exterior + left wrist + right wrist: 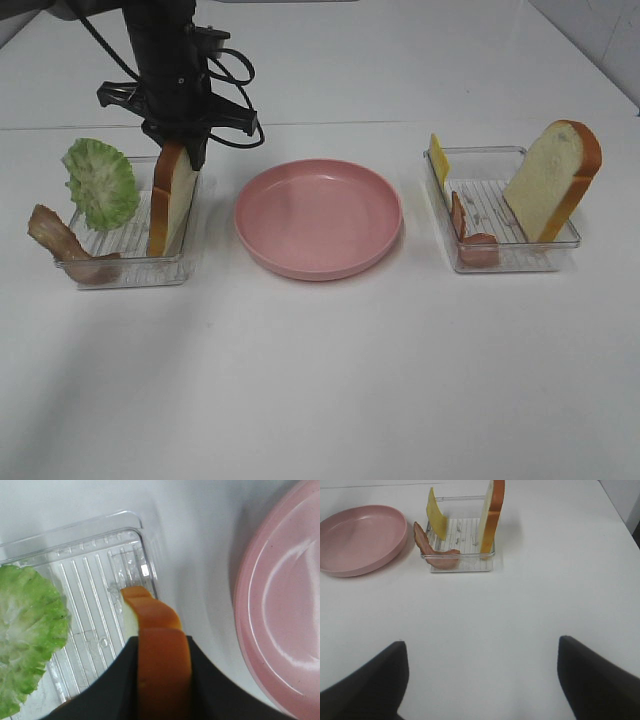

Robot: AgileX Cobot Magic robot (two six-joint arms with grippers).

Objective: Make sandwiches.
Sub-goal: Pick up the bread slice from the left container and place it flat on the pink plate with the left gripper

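White tabletop (320, 380), bread slice (172, 205) between jaws of left gripper (182, 148)

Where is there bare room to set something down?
The pink plate is bare, and so is the table in front of it. The left tray and right tray are crowded; the left fingers grip bread in the left one.

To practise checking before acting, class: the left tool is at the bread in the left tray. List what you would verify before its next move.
1. The left tool is shut on the bread slice: ok.
2. The lettuce lies apart from that slice: ok.
3. The pink plate is bare to receive it: ok.
4. The right tool is open, away from the plate: ok.
5. Grip firm enough for lifting: cannot tell.
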